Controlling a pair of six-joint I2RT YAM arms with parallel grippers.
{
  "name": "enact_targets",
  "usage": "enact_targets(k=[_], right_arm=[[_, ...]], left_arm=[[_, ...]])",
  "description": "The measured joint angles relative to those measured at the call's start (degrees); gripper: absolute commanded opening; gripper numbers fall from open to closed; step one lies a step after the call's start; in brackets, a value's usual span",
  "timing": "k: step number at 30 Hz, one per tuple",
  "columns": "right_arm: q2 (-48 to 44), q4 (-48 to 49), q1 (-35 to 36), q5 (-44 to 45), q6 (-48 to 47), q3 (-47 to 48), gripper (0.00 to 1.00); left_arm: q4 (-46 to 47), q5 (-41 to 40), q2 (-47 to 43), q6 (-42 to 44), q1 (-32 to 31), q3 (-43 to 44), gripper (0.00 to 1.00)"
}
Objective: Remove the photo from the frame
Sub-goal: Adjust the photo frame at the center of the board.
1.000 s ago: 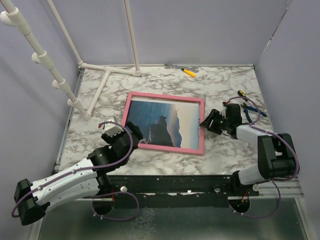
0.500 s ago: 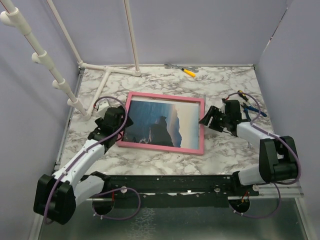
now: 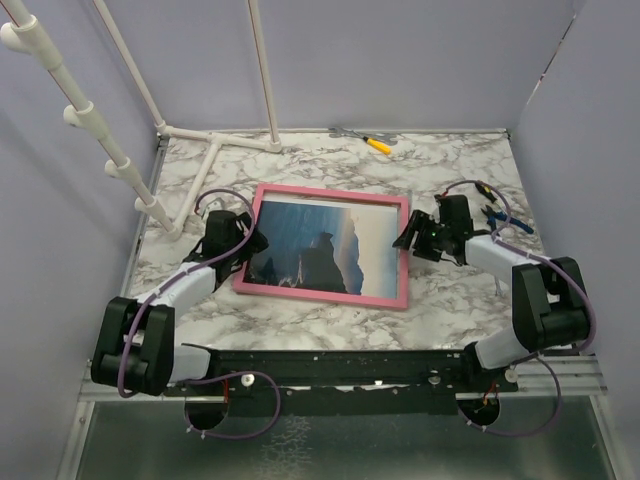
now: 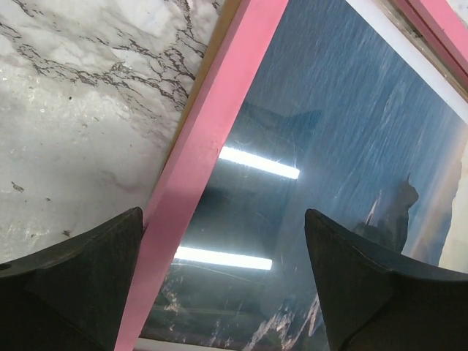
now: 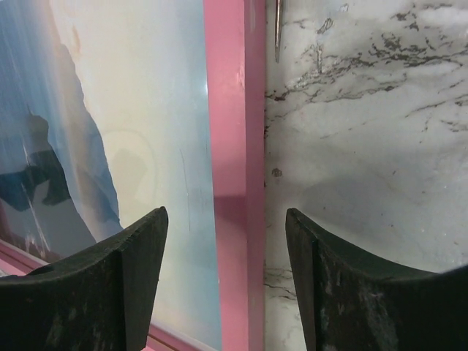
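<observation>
The frame [image 3: 330, 190] lies flat mid-worktop with the photo [image 3: 330, 240] inside it. A white pipe rack [image 3: 215, 160] stands in the far left corner, a yellow-handled tool [image 3: 377, 144] lies at the far edge, and blue-handled pliers [image 3: 500, 215] lie near the right edge, all apart from the frame. Each end effector is spread apart, straddling a pink border: the left end effector [image 3: 252, 243] on the left side, the right end effector [image 3: 405, 240] on the right. A second ago the left arm lay across the frame's near left corner, and the right sat further out.

Frame [image 4: 197, 168] cut off in both wrist views; far-edge tools [image 3: 375, 143] too small.
</observation>
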Motion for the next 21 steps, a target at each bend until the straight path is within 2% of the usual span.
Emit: enact_targets(k=[5,12,15,21], right_arm=[[3.3,-0.5,0.0,0.7,0.0,3.4,0.67],[7.6,-0.5,0.0,0.9,0.0,7.0,0.60],[9.1,-0.5,0.1,0.8,0.1,8.2,0.57],[12.6,-0.8,0.1,0.9,0.1,11.8,0.56]], left_arm=[[2.0,0.3,1.0,-0.1,0.1,-1.0,0.88],[3.0,-0.5,1.9,-0.9,0.1,-3.1,0.81],[3.3,-1.0,1.9,-0.9,0.1,-3.4,0.72],[3.8,-1.1,1.4,-1.2,0.4,-4.7,0.56]])
